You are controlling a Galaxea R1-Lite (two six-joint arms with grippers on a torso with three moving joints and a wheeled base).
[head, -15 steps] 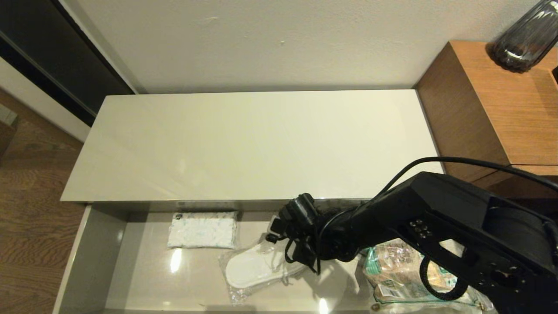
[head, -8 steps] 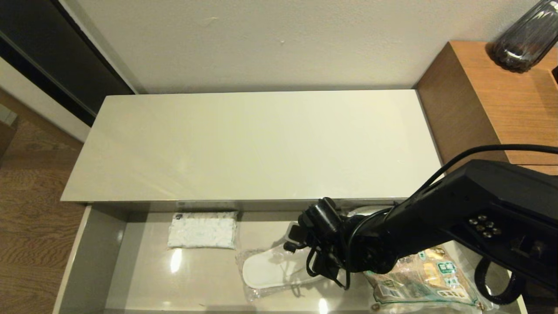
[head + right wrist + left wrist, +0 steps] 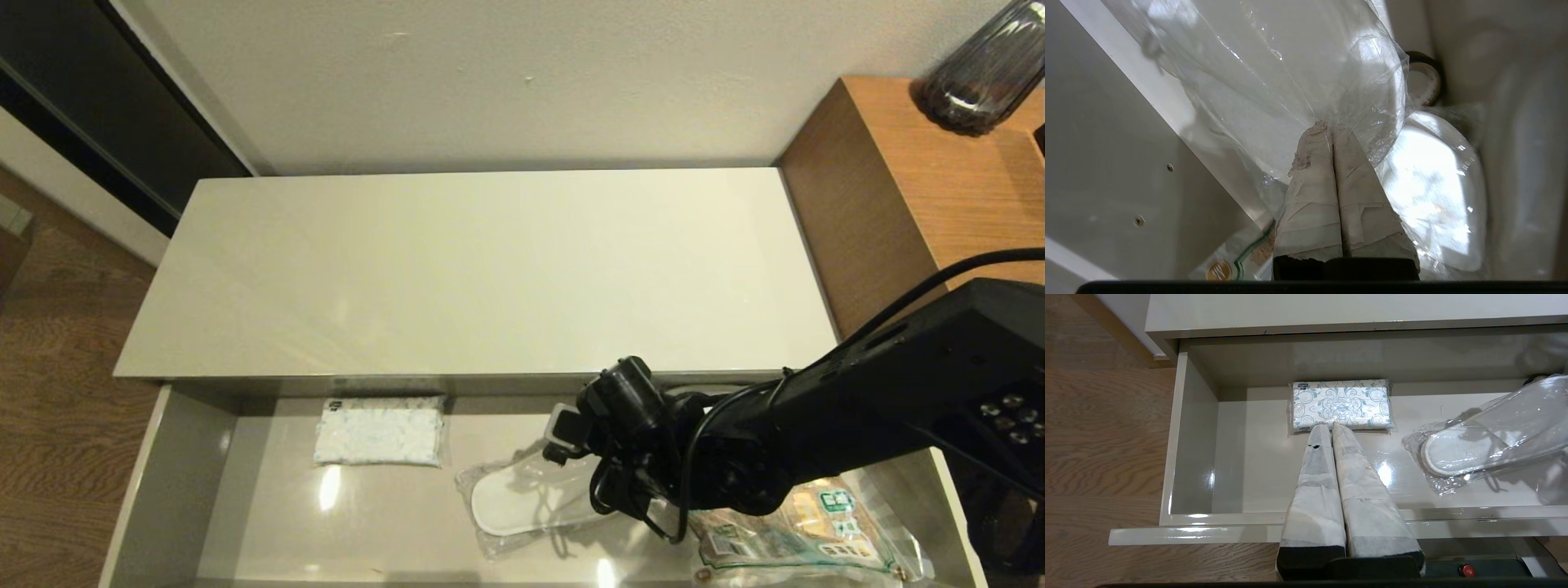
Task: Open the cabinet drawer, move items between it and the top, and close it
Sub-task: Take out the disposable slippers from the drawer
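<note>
- Since a second ago the bagged slippers (image 3: 526, 498) have slid toward 3 o'clock inside the open cabinet drawer (image 3: 171, 482). The heel end lies low near the drawer floor; the toe end is raised at the right gripper.
- The right gripper (image 3: 1332, 130) has also travelled toward 3 o'clock. Its fingers are pressed together on a fold of the clear bag, above a second bagged pair (image 3: 1433, 192).
- The white tissue packet (image 3: 380, 431) has stayed put at 9 o'clock of the slippers, against the drawer's back.
- The left gripper (image 3: 1330, 425) hovers over the drawer's front, fingers pressed together with nothing between them, tips near the packet.
- The brown-and-green printed bag (image 3: 804, 531) lies at 4 o'clock of the slippers, partly under the right arm.
- The top (image 3: 473, 269) lies at 12 o'clock, the wood-grain unit (image 3: 914, 196) at 2 o'clock carrying a dark glass vase (image 3: 984, 69).
</note>
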